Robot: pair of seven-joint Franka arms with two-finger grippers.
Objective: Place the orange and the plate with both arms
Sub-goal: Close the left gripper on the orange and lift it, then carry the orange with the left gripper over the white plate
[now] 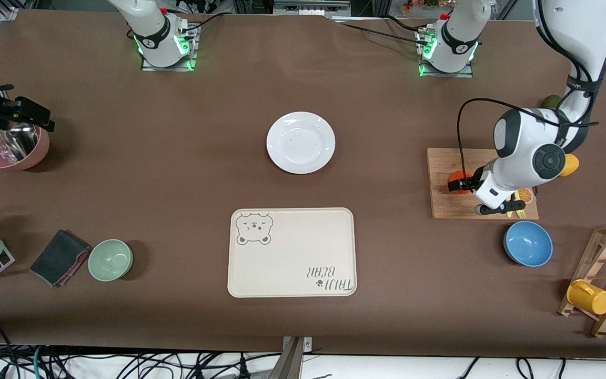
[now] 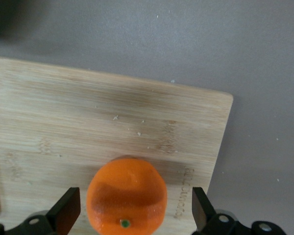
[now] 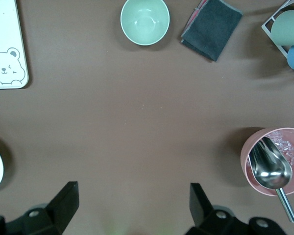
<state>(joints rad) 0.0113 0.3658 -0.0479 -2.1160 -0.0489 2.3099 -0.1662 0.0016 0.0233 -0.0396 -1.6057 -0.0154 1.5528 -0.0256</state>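
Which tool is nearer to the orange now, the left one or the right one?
Left. The left tool is open above the orange on the wooden board. The right tool is open over bare table near the pink bowl, at the right arm's end.

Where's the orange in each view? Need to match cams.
Front view: the orange sits on the wooden cutting board, partly hidden by the left gripper.
Left wrist view: orange between the open fingers.
Right wrist view: not in it.
Shared landmark: the cutting board.
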